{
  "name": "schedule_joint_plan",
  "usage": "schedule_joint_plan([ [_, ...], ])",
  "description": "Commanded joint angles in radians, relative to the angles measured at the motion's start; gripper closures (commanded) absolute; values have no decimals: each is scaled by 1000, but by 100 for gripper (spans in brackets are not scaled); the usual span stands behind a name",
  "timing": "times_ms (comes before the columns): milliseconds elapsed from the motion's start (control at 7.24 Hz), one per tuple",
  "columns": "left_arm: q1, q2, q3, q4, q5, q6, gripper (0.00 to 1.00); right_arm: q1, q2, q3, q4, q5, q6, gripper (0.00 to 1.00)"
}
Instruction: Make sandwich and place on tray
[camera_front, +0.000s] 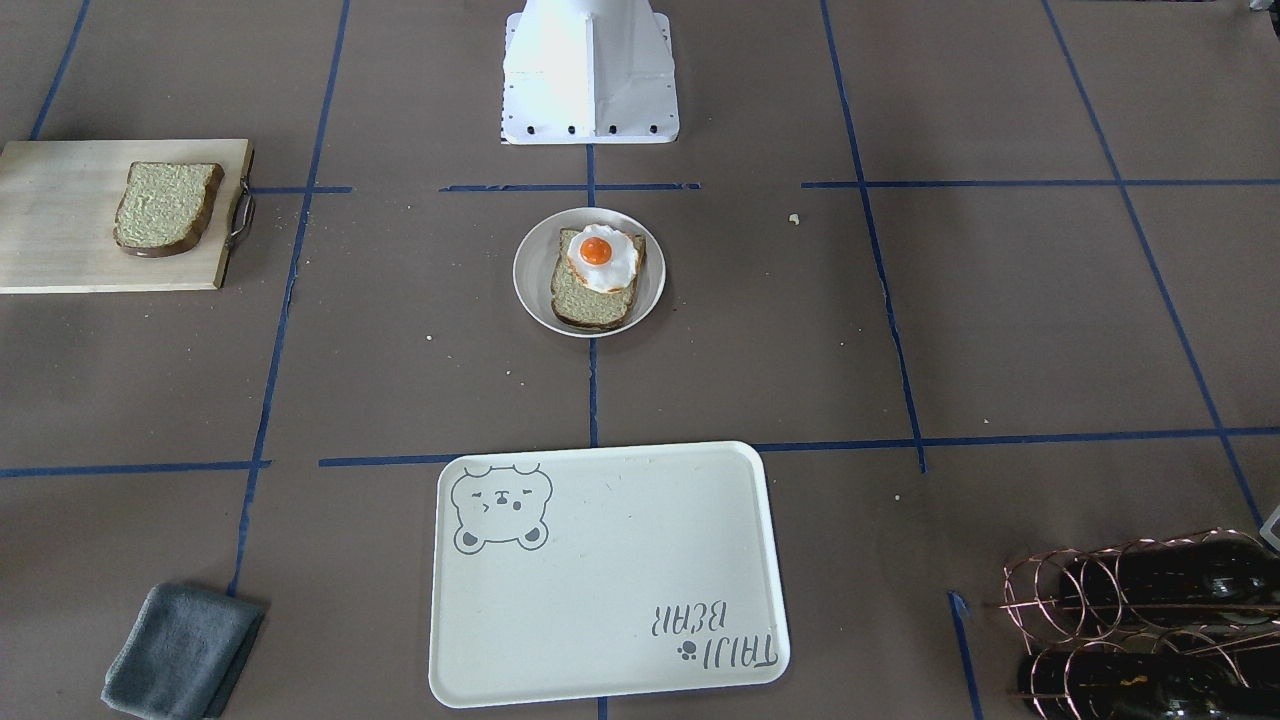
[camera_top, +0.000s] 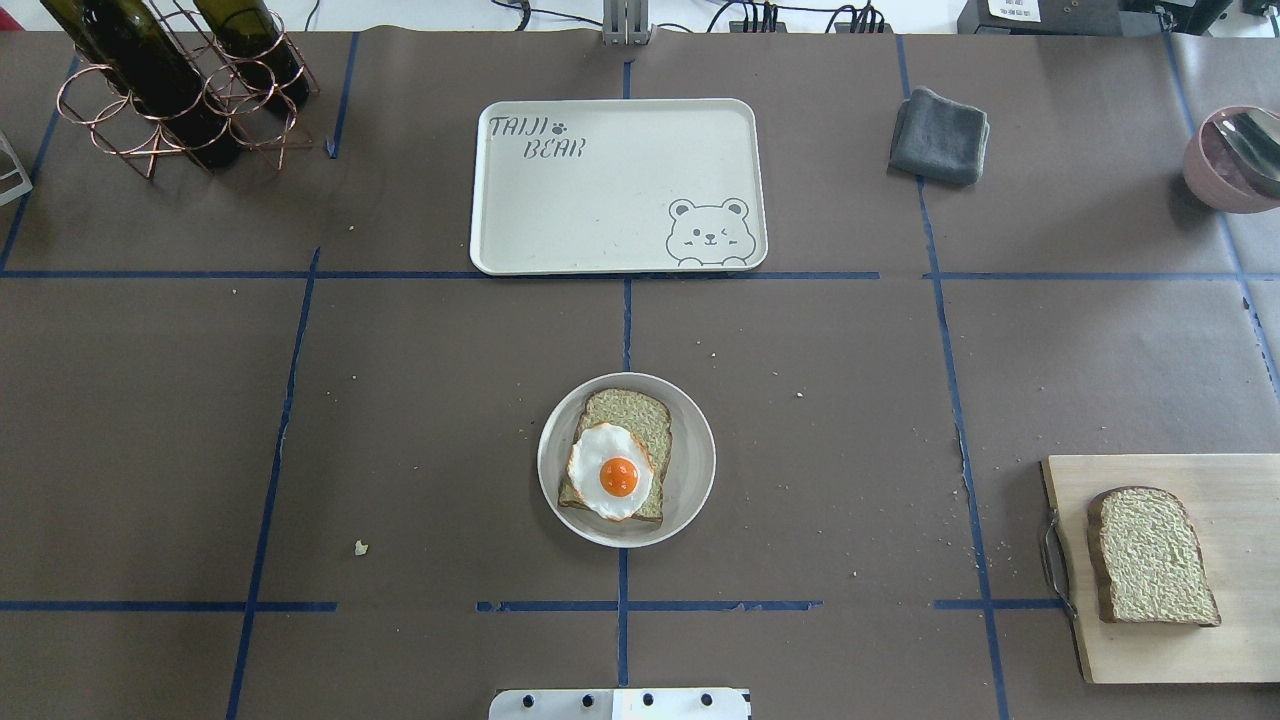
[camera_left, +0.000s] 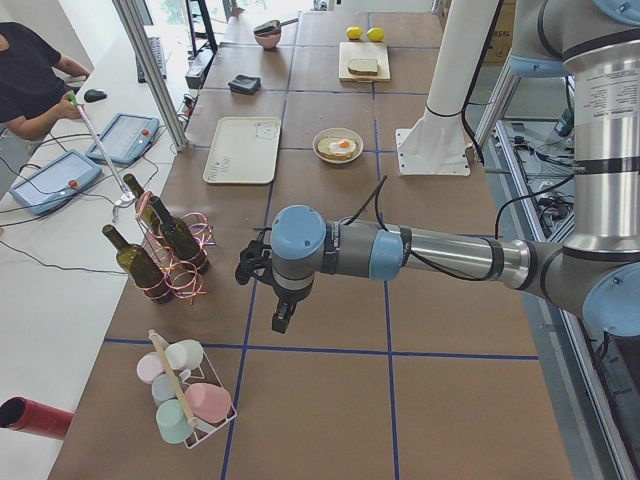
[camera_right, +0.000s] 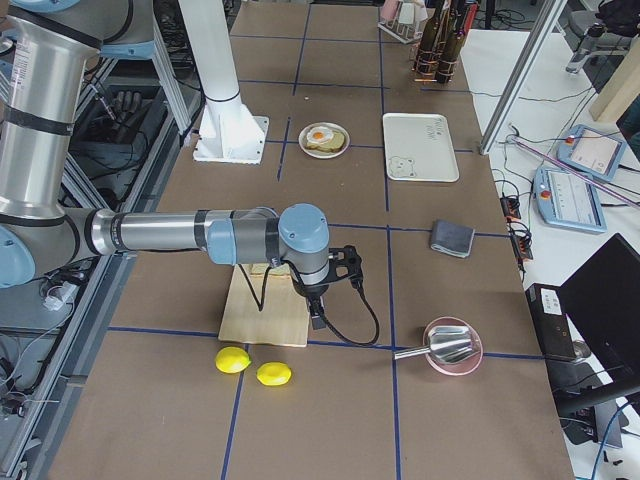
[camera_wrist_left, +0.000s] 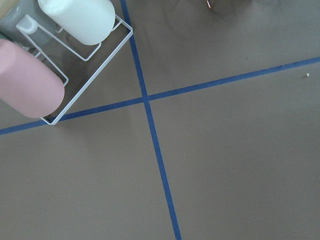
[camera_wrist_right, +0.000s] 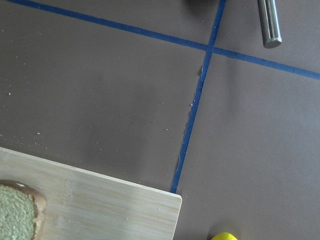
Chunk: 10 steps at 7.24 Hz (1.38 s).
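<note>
While topped by fried egg (camera_top: 618, 475), one bread slice (camera_top: 640, 412) on white plate (camera_top: 695, 470); second slice (camera_top: 1150, 555) on cutting board (camera_top: 1230, 490); "TAIJI BEAR" tray (camera_top: 600, 200) well apart. Left gripper (camera_left: 284, 318), right gripper (camera_right: 316, 318): finger spread impossible to tell.

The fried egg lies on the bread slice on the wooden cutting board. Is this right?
No. In the overhead exterior view the fried egg lies on the bread slice on the white plate; the slice on the cutting board is bare.
</note>
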Motion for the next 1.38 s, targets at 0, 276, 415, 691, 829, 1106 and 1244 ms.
schedule_joint_plan([
  [0,-1,5,51,-31,-19,-68,0,0,-6,-3,1,6,-7,0],
  [276,9,57,67,-181,-133,-70,0,-17,-40,12,7,120,50,0],
  [415,13,60,67,-216,-138,-78,0,-75,-46,14,94,150,136,0],
  [691,13,60,65,-234,-139,-78,0,-269,-128,14,435,86,543,8],
  [829,13,60,64,-263,-139,-81,0,-360,-141,14,533,65,727,1],
  [1106,15,57,61,-266,-139,-83,0,-577,-198,9,817,-91,1060,1],
  [1244,16,57,61,-264,-139,-83,0,-666,-213,5,910,-142,1173,1],
])
